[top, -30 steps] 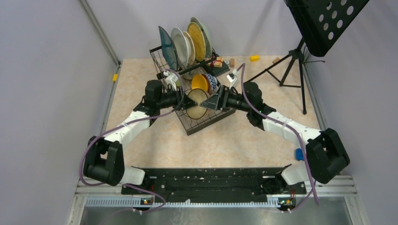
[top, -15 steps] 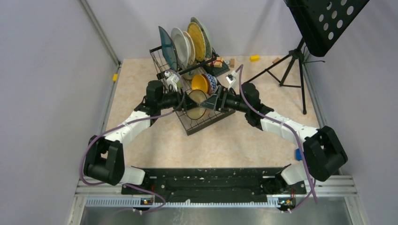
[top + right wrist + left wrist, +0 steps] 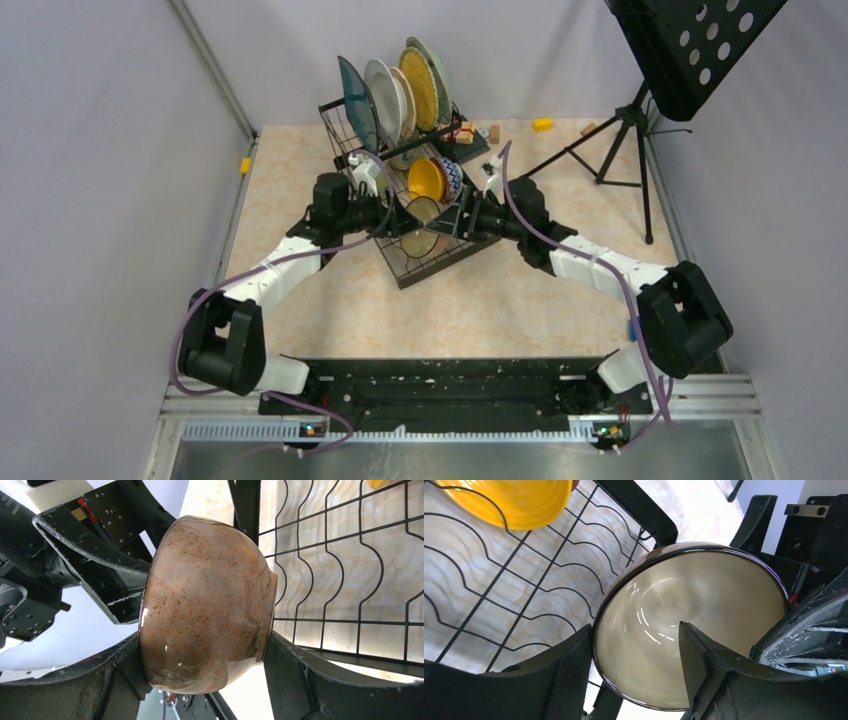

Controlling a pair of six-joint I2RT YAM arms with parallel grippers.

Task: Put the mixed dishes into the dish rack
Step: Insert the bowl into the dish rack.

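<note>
Nearest, over the 6 o'clock end of the dish rack (image 3: 437, 268), the speckled brown bowl (image 3: 210, 605) hangs on its side above the wavy wires of the flat tray; whether it touches them I cannot tell. The right claw (image 3: 204, 650), at the bowl's 3 o'clock in the overhead view, is clamped across it from rim to foot and looks to be carrying it alone. The left claw (image 3: 636, 630), at 9 o'clock, stands parted astride the rim, one side outside and one inside the cream hollow. There is a gap on the inner side, and it grips nothing. The danger, as I judge it, is that single hold on glossy glaze. The bowl could swivel or slip in that grip and drop onto the wires, or roll over the low tray edge onto the surface (image 3: 480, 310). The left claw's inner side could also catch the rim when it backs off and drag the bowl out of the right claw's hold. If released before it sits between dividers, the bowl might roll toward 12 o'clock into the yellow bowl (image 3: 425, 178). Farther off, at 11 to 12 o'clock, the plates (image 3: 385, 95) stand on edge in the raised section, clear of all this. No brand, label or writing is readable on anything in view.
</note>
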